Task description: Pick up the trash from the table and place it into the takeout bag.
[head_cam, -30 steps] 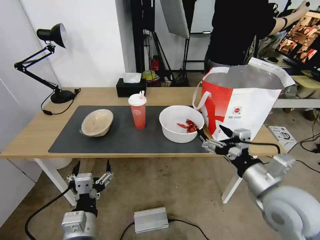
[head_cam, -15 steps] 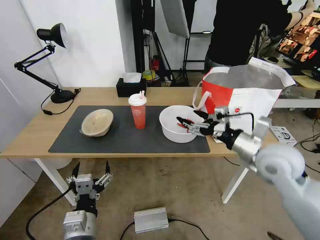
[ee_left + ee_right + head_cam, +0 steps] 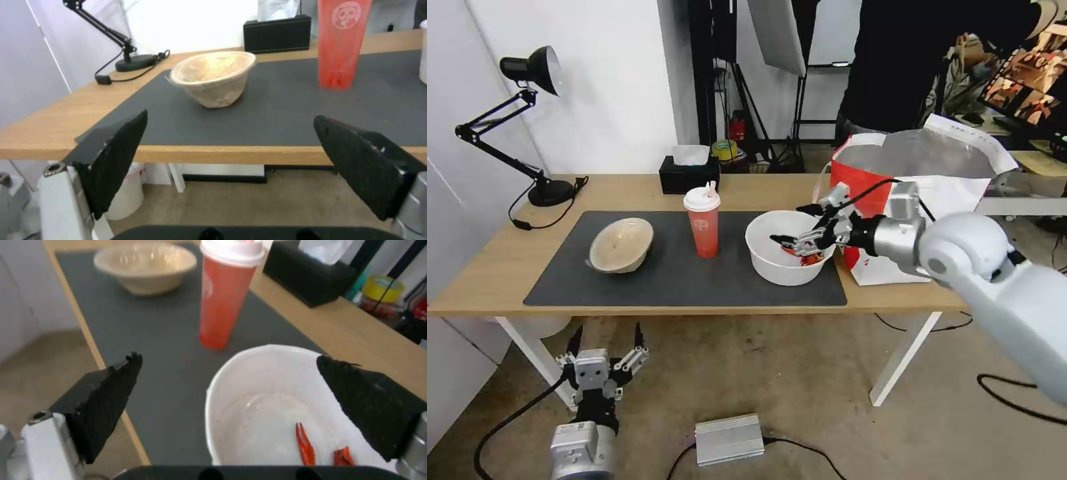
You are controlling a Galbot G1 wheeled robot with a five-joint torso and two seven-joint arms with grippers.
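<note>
On the table (image 3: 500,267), over the dark mat (image 3: 680,280), the right gripper (image 3: 800,230) hung above the white bowl (image 3: 774,263), its fingers spread wide with nothing between them. From the right wrist view one finger stood over the mat outside the bowl's rim and the other over the far side, so the bowl's near wall lay between them; the red scraps (image 3: 307,445) rested on the bowl's floor. The red cup (image 3: 703,223) stood just beside the bowl on the mat, and the beige bowl (image 3: 621,245) lay farther along, upright on its base. The takeout bag (image 3: 954,193) stood open at the end of the table, just beyond the white bowl, its foil lining showing. A black tissue box (image 3: 688,175) and a desk lamp (image 3: 534,127) sat toward the back edge.

The left gripper (image 3: 606,350) waited in front of the table, a little above the height of its top, fingers apart and empty.

By my reading, the step in hand was the reach for the first piece of trash, the white bowl; none of the three pieces was in the bag yet. The next move would call for lowering until one finger was inside the rim and one outside, then closing on the wall firmly enough to lift without tipping the scraps out.
</note>
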